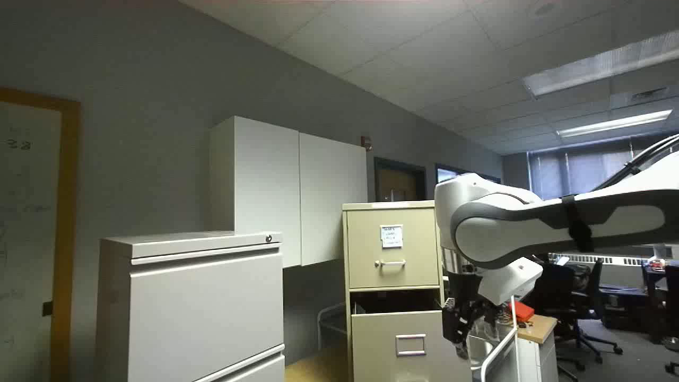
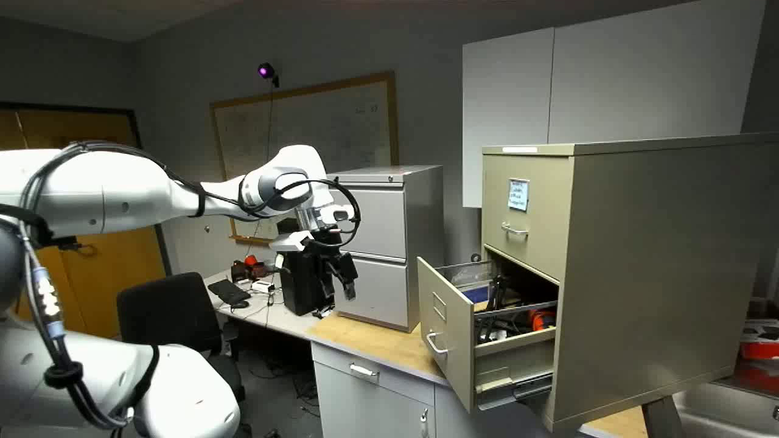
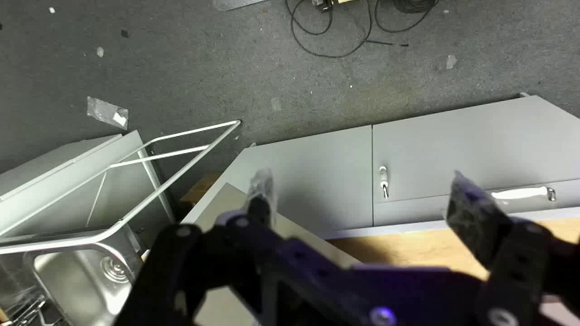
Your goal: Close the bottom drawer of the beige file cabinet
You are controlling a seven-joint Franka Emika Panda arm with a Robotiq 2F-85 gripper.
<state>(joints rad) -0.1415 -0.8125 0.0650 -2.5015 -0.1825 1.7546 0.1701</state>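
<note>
Grey wall (image 1: 148, 132) stands behind; my end effector (image 3: 362, 190) gapes wide, empty. At its three o'clock in an exterior view, the beige file cabinet (image 2: 633, 274) has its bottom drawer (image 2: 456, 334) out; an off-centre push might jam it.

In an exterior view, the gripper (image 1: 465, 338) points down, the pulled-out lower drawer (image 1: 379, 342) of the beige file cabinet (image 1: 392, 279) partly behind it, a white-grey cabinet (image 1: 207, 310) well apart from it, white cupboards (image 1: 268, 191) higher.
</note>
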